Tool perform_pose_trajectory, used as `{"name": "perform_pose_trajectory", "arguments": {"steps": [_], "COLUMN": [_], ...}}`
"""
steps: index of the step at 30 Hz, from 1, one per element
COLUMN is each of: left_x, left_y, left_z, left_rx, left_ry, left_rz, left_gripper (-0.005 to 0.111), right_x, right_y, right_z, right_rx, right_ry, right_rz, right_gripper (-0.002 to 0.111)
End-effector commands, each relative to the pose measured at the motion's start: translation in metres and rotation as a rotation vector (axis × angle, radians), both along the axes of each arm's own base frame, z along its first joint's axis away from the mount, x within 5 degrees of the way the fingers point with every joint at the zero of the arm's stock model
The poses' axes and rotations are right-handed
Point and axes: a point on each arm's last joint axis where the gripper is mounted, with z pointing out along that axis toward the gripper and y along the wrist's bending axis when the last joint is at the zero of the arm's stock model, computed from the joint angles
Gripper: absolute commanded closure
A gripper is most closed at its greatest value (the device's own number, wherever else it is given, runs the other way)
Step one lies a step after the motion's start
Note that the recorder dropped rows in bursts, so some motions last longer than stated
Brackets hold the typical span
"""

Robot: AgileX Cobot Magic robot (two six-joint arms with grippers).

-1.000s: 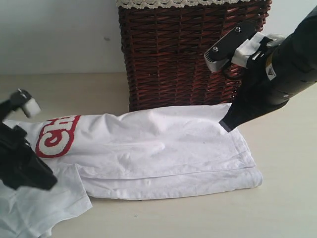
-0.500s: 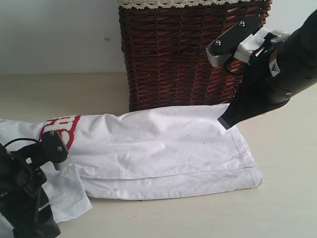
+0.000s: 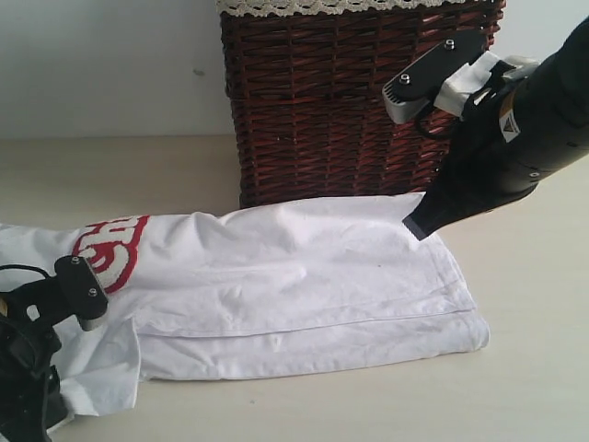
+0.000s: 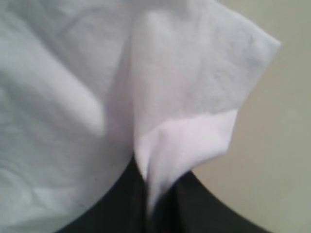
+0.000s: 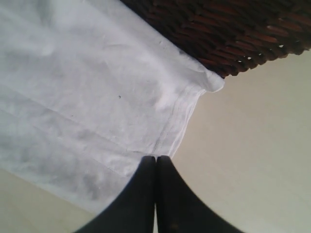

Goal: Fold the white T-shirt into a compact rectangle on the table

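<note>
While right gripper [image 3: 419,225], closed empty, hovers above the white T-shirt's far-right corner | left gripper [image 4: 146,187] clamps near-left cloth for folding.

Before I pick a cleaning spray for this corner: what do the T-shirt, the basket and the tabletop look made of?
White T-shirt: soft matte cloth, probably cotton; it creases and drapes. Its red-edged lettering looks fuzzy. Wicker basket: dark reddish-brown woven strands, slightly glossy, with cream lace trim on top. Table: smooth pale beige surface, perhaps laminate or wood; the look leaves it open.
</note>
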Motion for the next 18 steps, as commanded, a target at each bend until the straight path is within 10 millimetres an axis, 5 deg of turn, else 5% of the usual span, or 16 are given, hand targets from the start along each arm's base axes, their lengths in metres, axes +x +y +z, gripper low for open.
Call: {"name": "perform_pose_trajectory", "arguments": {"steps": [1, 7, 12, 14, 15, 17, 18], "left_x": [-0.002, -0.006, -0.019, -0.023, -0.025, -0.027, -0.027], "left_y": [-0.002, -0.005, 0.0, 0.0, 0.001, 0.002, 0.002], "left_z": [0.019, 0.049, 0.047, 0.041, 0.037, 0.034, 0.034], "left_rx": [0.02, -0.002, 0.023, 0.011, 0.012, 0.015, 0.016], "left_ry": [0.096, 0.18, 0.293, 0.293, 0.291, 0.288, 0.291], "left_rz": [-0.053, -0.102, -0.147, -0.139, -0.156, -0.15, -0.14], "left_gripper": [0.107, 0.107, 0.102, 0.078, 0.052, 0.022, 0.017], "right_x": [0.001, 0.002, 0.001, 0.0, -0.001, -0.003, -0.004], "right_y": [0.0, 0.0, 0.001, 0.001, 0.003, 0.006, 0.007], "right_z": [0.003, 0.003, 0.003, 0.002, 0.0, -0.003, -0.005], "right_rx": [0.015, 0.018, 0.024, 0.018, 0.02, 0.014, 0.016], "right_ry": [-0.021, -0.025, -0.02, -0.006, 0.015, 0.05, 0.062], "right_rz": [0.005, 0.007, 0.005, 0.028, 0.048, 0.113, 0.128], "right_gripper": [0.108, 0.108, 0.108, 0.108, 0.108, 0.108, 0.107]}}
